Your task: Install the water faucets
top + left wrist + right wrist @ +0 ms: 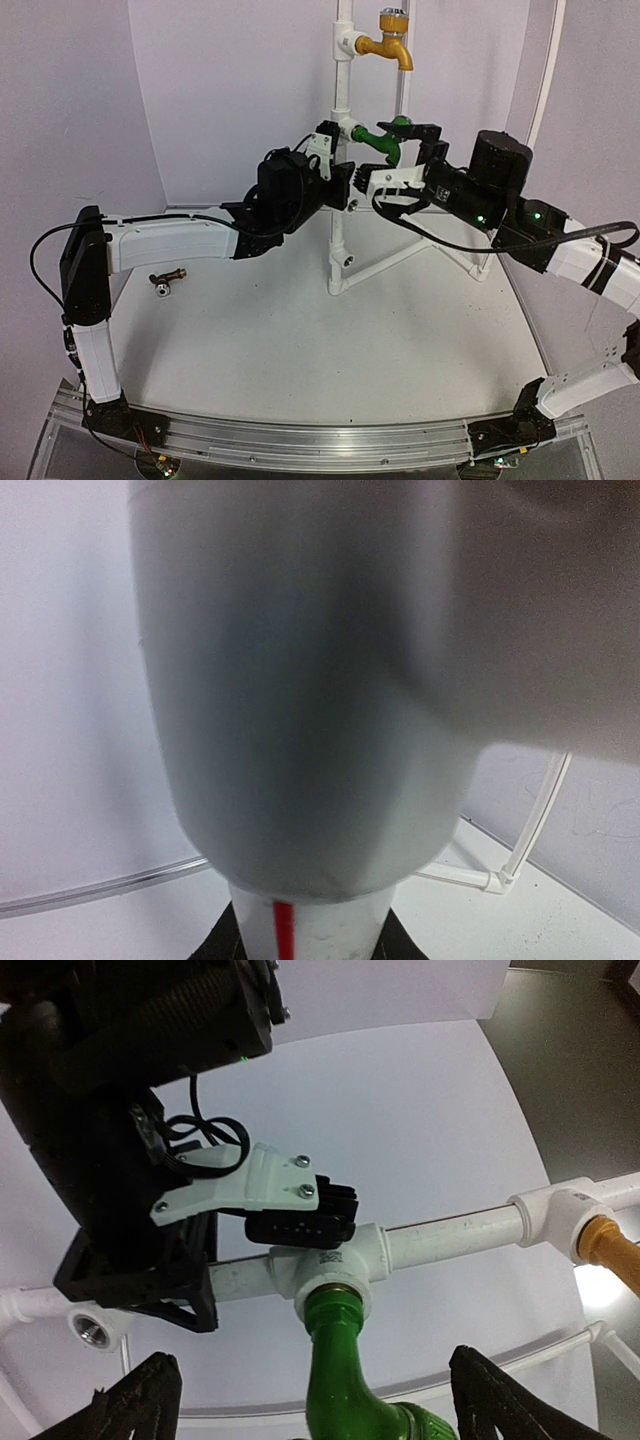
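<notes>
1. Left gripper [318,1228]: I find it closed tight on the white plastic pipe stand [343,90], clamped at the tee fitting halfway up the upright. Its wrist view is filled by a blurred white pipe surface with a red stripe at the bottom edge, which fits a close grip.

2. Right gripper [320,1400]: the jaws stand wide apart. From its wrist view, one dark fingertip [140,1400] lies on each side of the green tap-shaped faucet with the curved spout [340,1360], with clear space on both sides. I see no contact and nothing held.

3. Green faucet: its threaded neck sits in the socket of the tee fitting, projecting toward the right gripper. How deeply it is seated I cannot tell.

4. Dark brown faucet with the silver round cap [166,281]: lying on its side on the white tabletop [300,350], beside the left arm's forearm and well apart from the pipe stand and both grippers.

5. Yellow-orange faucet [390,45]: mounted at the top of the pipe stand, spout pointing down.
</notes>
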Motion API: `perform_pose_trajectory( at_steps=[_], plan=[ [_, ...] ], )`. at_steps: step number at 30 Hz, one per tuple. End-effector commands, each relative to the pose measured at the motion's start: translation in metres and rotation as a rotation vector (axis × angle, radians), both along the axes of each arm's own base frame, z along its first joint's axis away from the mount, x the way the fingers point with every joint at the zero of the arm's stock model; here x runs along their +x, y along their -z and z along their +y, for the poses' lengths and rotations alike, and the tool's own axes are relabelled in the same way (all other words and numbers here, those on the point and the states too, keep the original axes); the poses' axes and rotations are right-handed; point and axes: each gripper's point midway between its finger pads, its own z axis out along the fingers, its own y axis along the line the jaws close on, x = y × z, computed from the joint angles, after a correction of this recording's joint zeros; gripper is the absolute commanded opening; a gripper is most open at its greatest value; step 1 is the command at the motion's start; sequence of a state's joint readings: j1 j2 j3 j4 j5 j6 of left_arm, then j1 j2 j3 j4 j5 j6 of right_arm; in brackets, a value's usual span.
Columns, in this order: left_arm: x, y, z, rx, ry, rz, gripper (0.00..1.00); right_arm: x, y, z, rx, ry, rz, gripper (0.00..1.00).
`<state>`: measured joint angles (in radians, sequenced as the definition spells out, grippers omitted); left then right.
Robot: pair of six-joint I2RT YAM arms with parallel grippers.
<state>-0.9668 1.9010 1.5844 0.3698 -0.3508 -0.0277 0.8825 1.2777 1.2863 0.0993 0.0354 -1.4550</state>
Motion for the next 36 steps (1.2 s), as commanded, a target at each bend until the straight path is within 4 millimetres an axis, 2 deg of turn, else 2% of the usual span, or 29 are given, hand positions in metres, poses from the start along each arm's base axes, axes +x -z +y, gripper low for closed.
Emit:
perform_pose_trajectory(
  at_steps=[1,4,6,8,12,15,19,21,26,28,29,30,32,33,36],
  plan=[
    [0.001,0.093,-0.011,0.213,0.028,0.179,0.0,0.029,-0.027,-0.016,0.005,0.201,-0.077,0.8],
    [0.001,0.094,-0.011,0.22,0.026,0.179,0.0,0.041,-0.021,-0.016,0.03,0.259,-0.039,0.61],
    [0.001,0.095,-0.01,0.223,0.024,0.179,0.0,0.045,-0.013,-0.015,0.066,0.269,0.007,0.43],
    [0.001,0.096,-0.009,0.225,0.022,0.179,0.0,0.047,-0.009,-0.016,0.138,0.275,0.066,0.32],
    [0.001,0.096,-0.009,0.227,0.022,0.18,0.0,0.05,-0.008,-0.019,0.37,0.286,0.226,0.22],
    [0.001,0.097,-0.009,0.226,0.025,0.183,0.0,0.051,-0.017,-0.019,0.608,0.265,0.373,0.12],
    [0.0,0.098,-0.01,0.221,0.028,0.188,0.0,0.035,-0.025,0.002,0.958,0.08,0.758,0.01],
    [0.0,0.098,-0.01,0.219,0.029,0.191,0.0,0.023,-0.032,0.012,1.105,-0.034,0.952,0.0],
    [0.0,0.097,-0.011,0.212,0.033,0.193,0.0,-0.009,-0.063,0.033,1.51,-0.379,1.589,0.0],
    [0.0,0.096,-0.011,0.21,0.034,0.193,0.0,-0.024,-0.081,0.033,1.638,-0.56,1.835,0.0],
    [0.0,0.096,-0.011,0.21,0.034,0.193,0.0,-0.03,-0.085,0.032,1.67,-0.639,1.922,0.0],
    [0.0,0.095,-0.011,0.208,0.033,0.191,0.0,-0.036,-0.098,0.025,1.71,-0.745,1.993,0.0],
    [0.0,0.094,-0.01,0.205,0.032,0.192,0.0,-0.041,-0.109,0.009,1.779,-0.879,2.043,0.09],
    [-0.001,0.093,-0.011,0.203,0.034,0.192,0.0,-0.043,-0.114,-0.002,1.817,-0.935,2.052,0.21],
    [-0.002,0.094,-0.009,0.203,0.034,0.195,0.0,-0.042,-0.102,-0.029,1.943,-0.956,1.98,0.49]
  ],
)
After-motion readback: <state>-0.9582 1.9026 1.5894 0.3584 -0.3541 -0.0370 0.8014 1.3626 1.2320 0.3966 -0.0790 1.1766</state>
